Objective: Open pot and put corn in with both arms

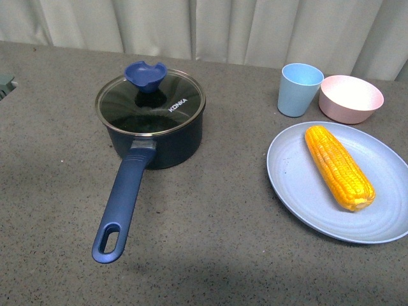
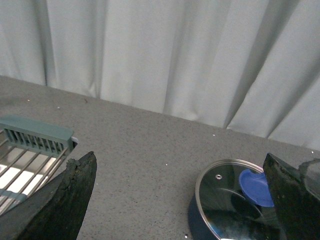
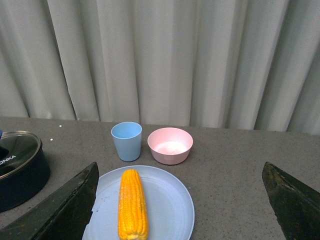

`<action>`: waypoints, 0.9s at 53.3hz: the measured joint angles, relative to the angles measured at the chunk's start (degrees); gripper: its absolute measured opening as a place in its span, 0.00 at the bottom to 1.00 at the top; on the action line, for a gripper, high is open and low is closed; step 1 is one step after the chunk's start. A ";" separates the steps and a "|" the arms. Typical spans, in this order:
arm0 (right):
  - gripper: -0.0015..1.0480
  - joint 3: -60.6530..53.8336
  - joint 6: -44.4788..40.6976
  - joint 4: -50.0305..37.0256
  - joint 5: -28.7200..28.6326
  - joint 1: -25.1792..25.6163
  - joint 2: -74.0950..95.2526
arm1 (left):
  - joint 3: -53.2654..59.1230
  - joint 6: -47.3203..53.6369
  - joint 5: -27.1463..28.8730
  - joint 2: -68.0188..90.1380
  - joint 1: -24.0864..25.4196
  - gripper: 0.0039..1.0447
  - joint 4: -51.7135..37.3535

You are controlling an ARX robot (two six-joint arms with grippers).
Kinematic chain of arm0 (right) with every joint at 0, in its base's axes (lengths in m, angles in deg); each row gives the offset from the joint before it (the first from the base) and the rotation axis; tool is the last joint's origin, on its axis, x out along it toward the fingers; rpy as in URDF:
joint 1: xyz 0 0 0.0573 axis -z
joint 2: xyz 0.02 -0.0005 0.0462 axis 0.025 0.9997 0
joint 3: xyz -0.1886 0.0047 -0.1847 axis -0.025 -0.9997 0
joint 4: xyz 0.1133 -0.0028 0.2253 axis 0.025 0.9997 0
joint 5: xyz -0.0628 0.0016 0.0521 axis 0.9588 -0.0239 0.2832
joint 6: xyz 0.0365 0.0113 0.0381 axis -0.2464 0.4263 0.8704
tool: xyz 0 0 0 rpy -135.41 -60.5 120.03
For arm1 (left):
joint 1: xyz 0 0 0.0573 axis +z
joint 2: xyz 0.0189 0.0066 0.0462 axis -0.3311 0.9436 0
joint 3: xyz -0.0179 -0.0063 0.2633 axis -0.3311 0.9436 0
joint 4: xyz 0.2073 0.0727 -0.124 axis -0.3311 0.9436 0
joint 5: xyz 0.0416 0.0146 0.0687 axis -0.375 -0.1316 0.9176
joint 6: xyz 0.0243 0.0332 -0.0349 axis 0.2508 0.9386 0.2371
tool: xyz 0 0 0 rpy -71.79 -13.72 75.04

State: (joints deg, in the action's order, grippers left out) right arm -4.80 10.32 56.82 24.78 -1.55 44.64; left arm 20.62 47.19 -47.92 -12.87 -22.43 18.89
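The dark navy pot (image 1: 159, 143) stands left of centre on the grey table, its long blue handle (image 1: 124, 204) pointing toward me. A glass lid (image 1: 150, 102) with a blue knob (image 1: 145, 74) covers it. The corn (image 1: 338, 167) lies on a light blue plate (image 1: 299, 185) at the right. Neither gripper shows in the front view. My left gripper (image 2: 180, 200) is open and empty, above the table, with the lidded pot (image 2: 225, 210) by one finger. My right gripper (image 3: 180, 205) is open and empty, and the corn (image 3: 132, 205) on its plate (image 3: 170, 210) lies before it.
A light blue cup (image 1: 298, 89) and a pink bowl (image 1: 350, 99) stand behind the plate. A grey-green dish rack (image 2: 30, 150) sits at the table's far left. A pale curtain (image 1: 204, 25) hangs behind the table.
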 joint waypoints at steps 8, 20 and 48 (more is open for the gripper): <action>0.91 0.00 0.00 0.00 0.00 0.00 0.00 | -5.27 0.02 0.11 7.06 -1.79 0.94 -0.33; 0.91 0.00 -0.02 0.00 0.00 0.00 0.00 | -12.35 0.04 0.35 15.23 -3.39 0.94 -0.44; 0.91 0.00 0.00 0.00 0.00 0.00 0.00 | -24.04 0.31 -4.68 29.22 -7.52 0.94 0.92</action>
State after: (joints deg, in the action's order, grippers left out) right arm -4.80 10.32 56.82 24.78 -1.55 44.64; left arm -3.42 47.49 -52.60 16.35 -29.95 19.81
